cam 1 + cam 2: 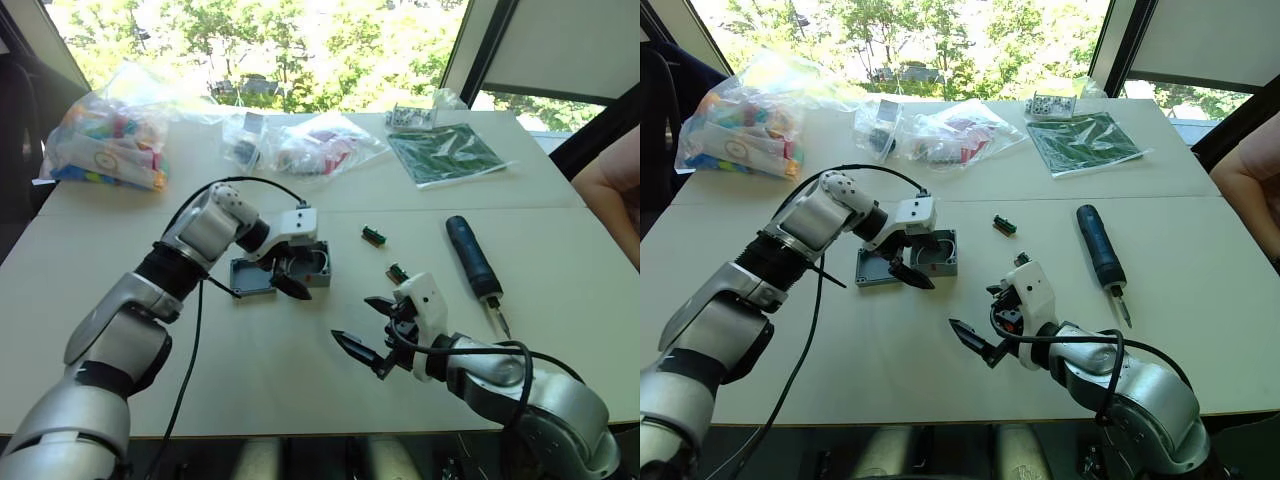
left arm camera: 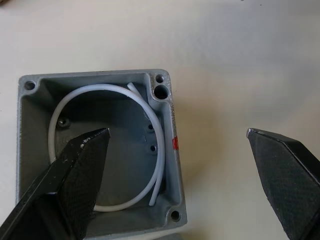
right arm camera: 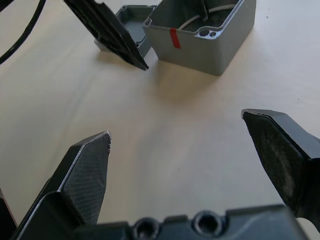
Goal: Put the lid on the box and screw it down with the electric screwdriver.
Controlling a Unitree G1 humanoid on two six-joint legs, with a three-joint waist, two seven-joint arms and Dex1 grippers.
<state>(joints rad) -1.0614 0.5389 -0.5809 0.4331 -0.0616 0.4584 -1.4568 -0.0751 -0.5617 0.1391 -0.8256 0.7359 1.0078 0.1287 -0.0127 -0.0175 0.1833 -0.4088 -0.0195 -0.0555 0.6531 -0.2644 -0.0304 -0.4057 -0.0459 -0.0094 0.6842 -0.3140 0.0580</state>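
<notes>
The box (image 2: 100, 155) — open-topped — sits right under the spread, empty left hand (image 2: 177, 175).

Both arms are built of rounded silver-grey shells joined by black bands, with a black ribbed collar near each wrist. A thin black cable loops loosely along the left arm, and another curls over the right forearm. Each wrist ends in a small white housing. The left pincer (image 1: 291, 283) and the right pincer (image 1: 367, 325) each carry two black fingers tapering to pointed tips, their inner pads (image 3: 86, 180) cross-hatched with a fine texture. Two round screw holes sit in the black base of the right pincer.
</notes>
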